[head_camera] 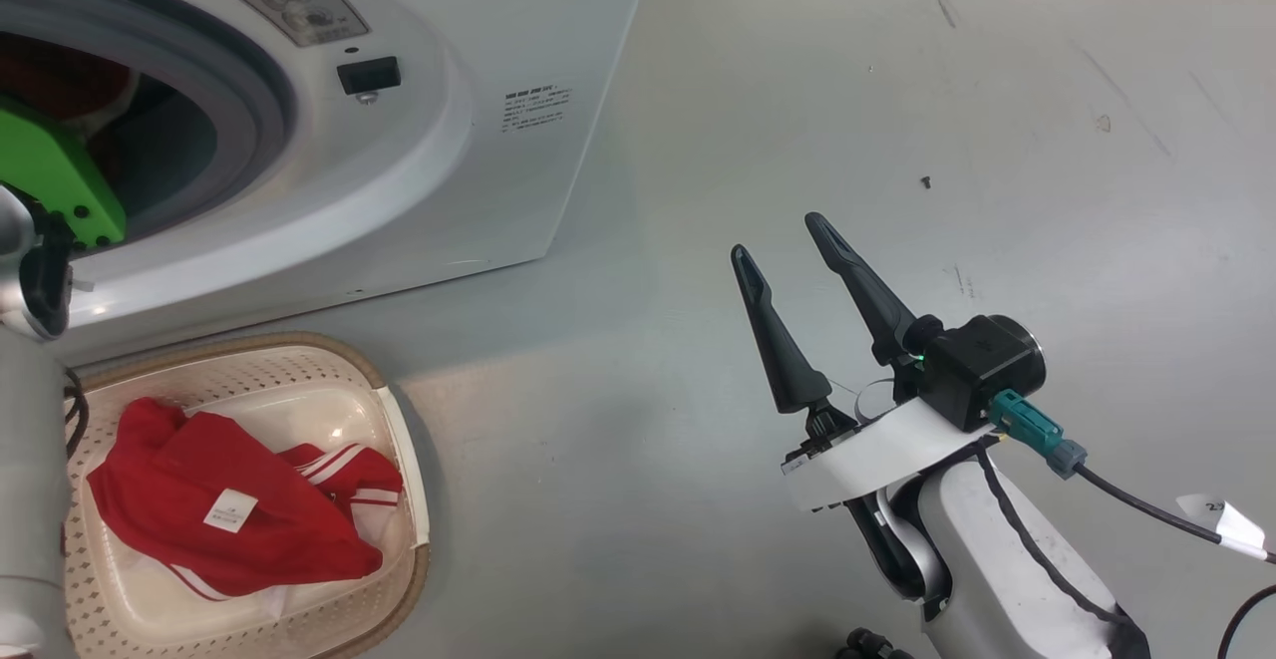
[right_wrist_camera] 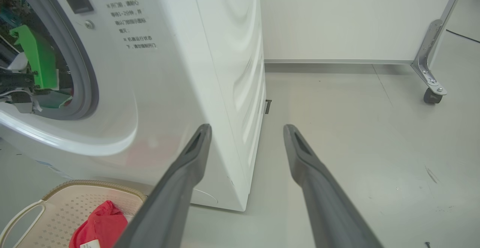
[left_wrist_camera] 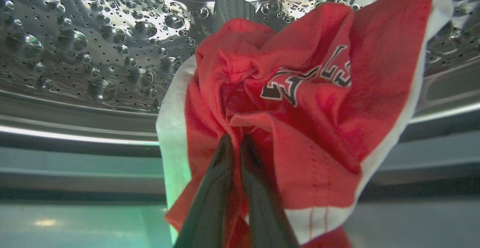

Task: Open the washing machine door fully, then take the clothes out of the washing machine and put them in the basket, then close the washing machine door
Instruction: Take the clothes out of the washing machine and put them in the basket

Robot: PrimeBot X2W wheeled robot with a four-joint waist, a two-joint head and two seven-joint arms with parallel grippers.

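Observation:
The washing machine (head_camera: 478,61) stands at the upper left, its round opening bare; the washing machine door is out of view. My left arm, with a green part (head_camera: 50,180), reaches into the opening. Inside the studded steel drum (left_wrist_camera: 93,53), my left gripper (left_wrist_camera: 236,139) is shut on a bunched red garment (left_wrist_camera: 307,128) with white trim and dark lettering. The cream basket (head_camera: 299,350) sits on the floor in front of the machine and holds another red garment (head_camera: 229,509). My right gripper (head_camera: 776,235) hangs open and holds nothing, over bare floor to the right of the machine.
In the right wrist view the machine's side panel (right_wrist_camera: 232,71) lies just left of my open right gripper (right_wrist_camera: 245,128), and the basket (right_wrist_camera: 56,203) is at the lower left. A metal frame leg on a caster (right_wrist_camera: 431,94) stands far right by a white wall.

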